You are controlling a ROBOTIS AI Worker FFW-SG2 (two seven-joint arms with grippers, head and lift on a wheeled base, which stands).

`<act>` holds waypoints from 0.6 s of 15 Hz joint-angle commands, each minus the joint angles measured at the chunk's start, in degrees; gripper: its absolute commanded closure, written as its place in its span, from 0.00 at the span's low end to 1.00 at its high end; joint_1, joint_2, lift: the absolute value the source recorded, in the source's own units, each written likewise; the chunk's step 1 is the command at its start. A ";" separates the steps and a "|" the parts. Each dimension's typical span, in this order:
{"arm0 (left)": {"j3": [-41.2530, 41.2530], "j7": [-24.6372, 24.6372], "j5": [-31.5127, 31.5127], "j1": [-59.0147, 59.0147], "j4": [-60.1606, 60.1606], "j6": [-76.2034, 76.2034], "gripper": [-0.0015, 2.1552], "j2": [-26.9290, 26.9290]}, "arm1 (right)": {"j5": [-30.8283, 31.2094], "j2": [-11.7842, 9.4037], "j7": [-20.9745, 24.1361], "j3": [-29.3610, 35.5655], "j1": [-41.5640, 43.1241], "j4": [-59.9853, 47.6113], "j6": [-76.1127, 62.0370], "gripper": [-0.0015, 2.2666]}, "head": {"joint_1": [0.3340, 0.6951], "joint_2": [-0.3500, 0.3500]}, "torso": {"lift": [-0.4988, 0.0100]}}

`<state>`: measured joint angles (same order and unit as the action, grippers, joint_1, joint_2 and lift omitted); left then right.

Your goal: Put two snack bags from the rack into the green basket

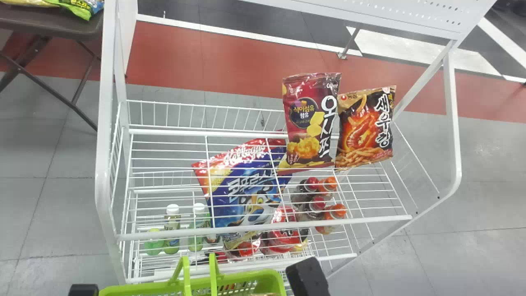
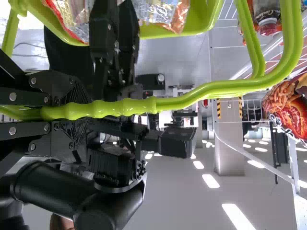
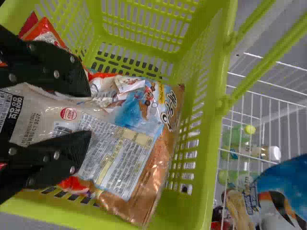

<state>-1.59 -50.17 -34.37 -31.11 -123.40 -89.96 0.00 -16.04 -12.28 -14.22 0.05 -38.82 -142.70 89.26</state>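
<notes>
1. Snack bag (image 3: 120,158) is lying in the green basket (image 1: 278,283), bottom centre of the head view, just left of the right claw (image 3: 90,114), the nearer one!
2. Long axis is running along its fingers, pointing away from the wrist.
3. Right claw's gaping, released; left claw (image 2: 76,111) is grasping the basket handle (image 2: 124,108).

Makes two snack bags (image 1: 306,111) right of centre, one blue bag (image 1: 263,193) mid-frame, four red- or orange-capped bottles (image 1: 337,210), two white-capped bottles (image 1: 171,222) lower left, one green basket (image 1: 273,276) at bottom.
</notes>
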 commanded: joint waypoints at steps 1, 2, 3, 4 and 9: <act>-0.16 0.16 0.01 0.00 0.00 -0.07 0.67 0.15 | -2.77 0.16 -1.78 3.99 -1.61 -2.24 0.82 0.02 | 1.00 0.00 | 0.97; -0.16 0.16 0.01 0.09 0.09 -0.07 0.67 0.15 | -3.20 0.59 -3.18 5.31 -2.49 -3.03 0.00 0.02 | 1.00 0.00 | 0.97; -0.16 0.24 0.10 0.09 0.09 -0.07 0.67 0.15 | -3.20 0.77 -6.35 6.54 -4.16 -3.03 -11.43 0.02 | 1.00 0.00 | 0.97; -0.16 0.24 0.10 0.09 0.18 -0.07 0.67 0.15 | -3.20 0.86 -8.10 6.89 -6.01 -1.97 -24.61 0.02 | 1.00 0.00 | 0.97; 0.01 -0.20 0.10 0.09 0.26 -0.07 0.67 0.15 | -2.50 1.39 -7.93 4.52 -12.86 7.35 -90.70 0.03 | 1.00 0.00 | 0.97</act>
<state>-1.71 -50.28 -34.28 -31.02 -123.21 -89.96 0.00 -19.11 -11.13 -22.45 5.82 -50.10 -139.15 18.76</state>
